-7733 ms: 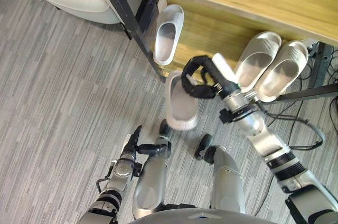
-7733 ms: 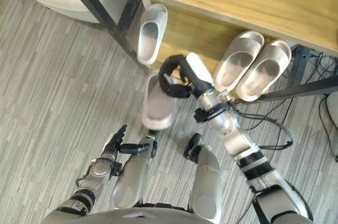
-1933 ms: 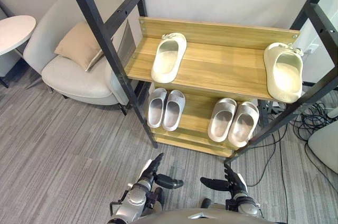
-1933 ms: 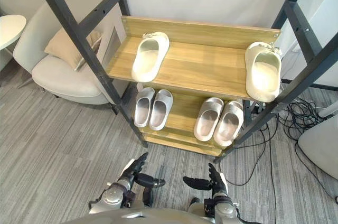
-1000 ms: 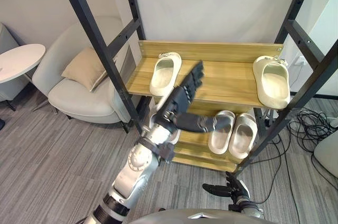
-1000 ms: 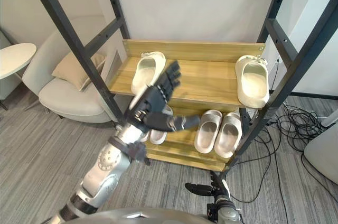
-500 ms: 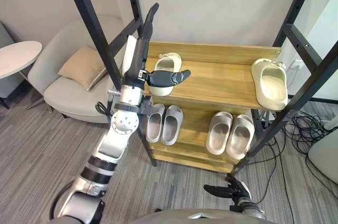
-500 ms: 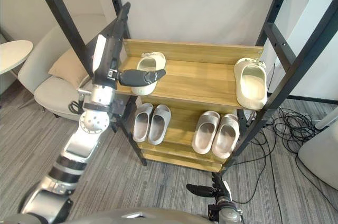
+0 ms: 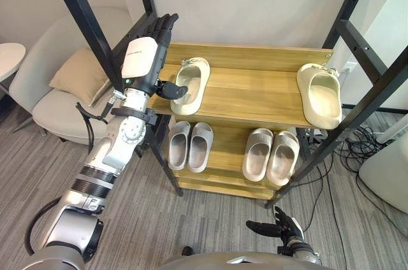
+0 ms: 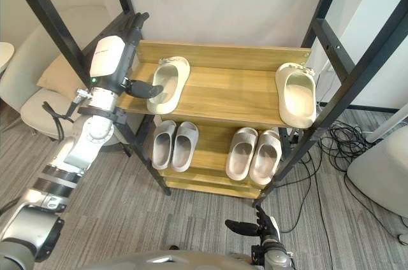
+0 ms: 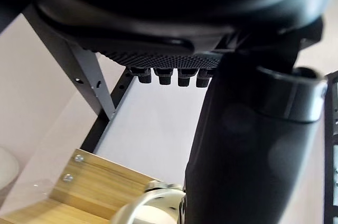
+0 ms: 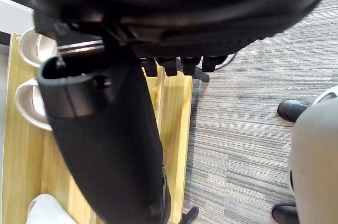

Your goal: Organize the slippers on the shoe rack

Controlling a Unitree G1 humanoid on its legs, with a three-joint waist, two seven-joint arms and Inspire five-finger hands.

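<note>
Left eye view: the shoe rack (image 9: 255, 95) has two wooden shelves in a black frame. On the upper shelf we see the left cream slipper (image 9: 191, 83) and the right cream slipper (image 9: 319, 95) at opposite ends, well apart. On the lower shelf the left grey pair (image 9: 180, 146) has the right grey pair (image 9: 257, 153) at its 3 o'clock.

The left hand (image 9: 145, 53) is at 10 o'clock, fingers straight and wide, holding nothing. Its thumb reaches the left cream slipper's rim; whether they touch, we cannot tell. The right hand (image 9: 280, 228) is at 5 o'clock, low over the floor (image 9: 210, 219), fingers spread and empty. The armchair (image 9: 48, 107) with its cushion (image 9: 73, 72) is at 9 o'clock.

Right eye view: same layout.

Left wrist view: the fingers (image 11: 169, 76) are straight, and a cream slipper end shows past the thumb.

Right wrist view: the fingers (image 12: 179, 65) are straight and empty, with the rack's shelf and grey slippers beyond.
</note>
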